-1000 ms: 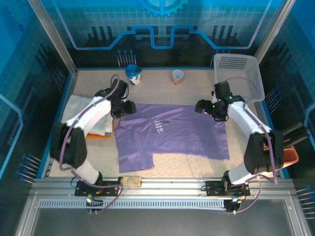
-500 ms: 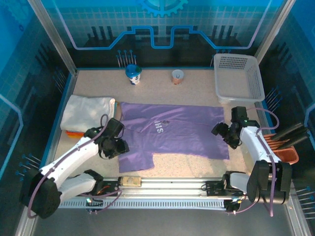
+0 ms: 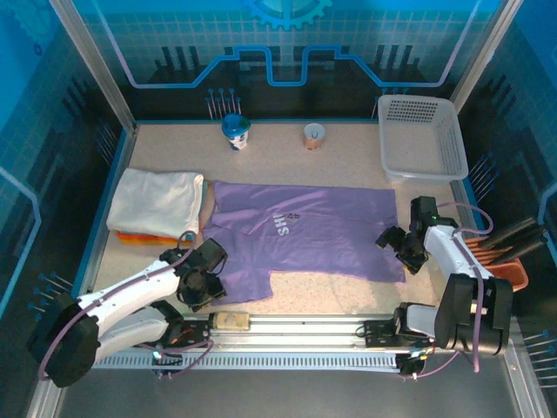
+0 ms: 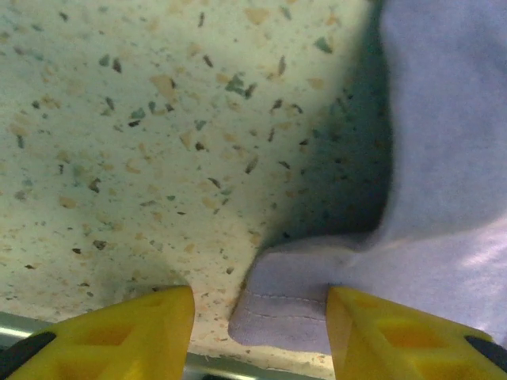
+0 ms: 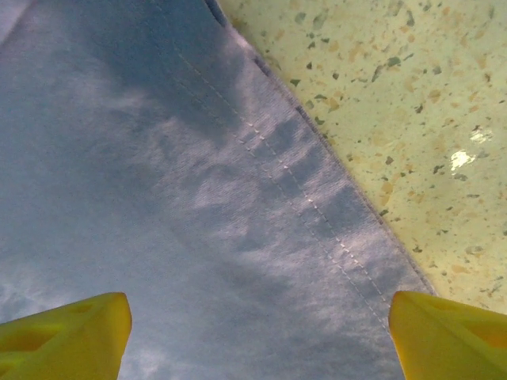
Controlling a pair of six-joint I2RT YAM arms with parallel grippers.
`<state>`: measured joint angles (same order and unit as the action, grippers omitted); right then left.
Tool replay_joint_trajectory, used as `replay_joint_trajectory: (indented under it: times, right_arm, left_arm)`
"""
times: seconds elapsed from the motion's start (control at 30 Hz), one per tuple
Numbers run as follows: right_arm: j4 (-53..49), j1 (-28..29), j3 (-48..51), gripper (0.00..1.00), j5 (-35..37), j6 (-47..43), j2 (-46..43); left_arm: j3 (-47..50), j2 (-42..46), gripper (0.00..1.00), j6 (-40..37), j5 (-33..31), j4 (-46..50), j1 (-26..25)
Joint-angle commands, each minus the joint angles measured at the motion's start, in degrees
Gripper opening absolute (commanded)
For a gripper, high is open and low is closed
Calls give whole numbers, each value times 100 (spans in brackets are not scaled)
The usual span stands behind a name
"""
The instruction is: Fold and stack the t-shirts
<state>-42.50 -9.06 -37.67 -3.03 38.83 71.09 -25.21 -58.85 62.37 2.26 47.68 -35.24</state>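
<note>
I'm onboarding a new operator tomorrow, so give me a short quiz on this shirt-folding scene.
1. True or false: the purple t-shirt lies folded in half lengthwise on the table.
2. What sits between the open fingers of the left gripper? A: a hemmed corner of the purple t-shirt. B: a pen. C: a plate.
3. Fill in: the white basket stands at the table's far ___ corner.
Key: 1 true; 2 A; 3 right.
</note>
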Motion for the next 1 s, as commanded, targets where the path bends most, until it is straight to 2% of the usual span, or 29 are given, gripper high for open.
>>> replay_joint_trajectory:
  times: [0.0, 0.2, 0.37, 0.5, 0.77, 0.97]
  right_arm:
    - [113, -60, 204, 84, -14, 34, 23]
    - [221, -98, 312, 81, 125, -60, 186]
    - [117, -96, 379, 77, 16, -44, 170]
    - [-221, -99, 392, 72, 207, 7, -159]
    - [-750, -24, 385, 62, 114, 232, -688]
    - [-556, 180, 614, 49, 77, 444, -427]
  left_arm:
    - [158, -212, 49, 224, 152, -607, -53]
    - [156, -670, 41, 165, 218, -1008, -72]
    - [82, -610, 30, 176, 178, -922, -85]
    - [80, -504, 22, 208, 158, -911, -88]
    - [7, -587, 22, 277, 143, -1103, -166]
    - [8, -673, 21, 306, 169, -1216, -199]
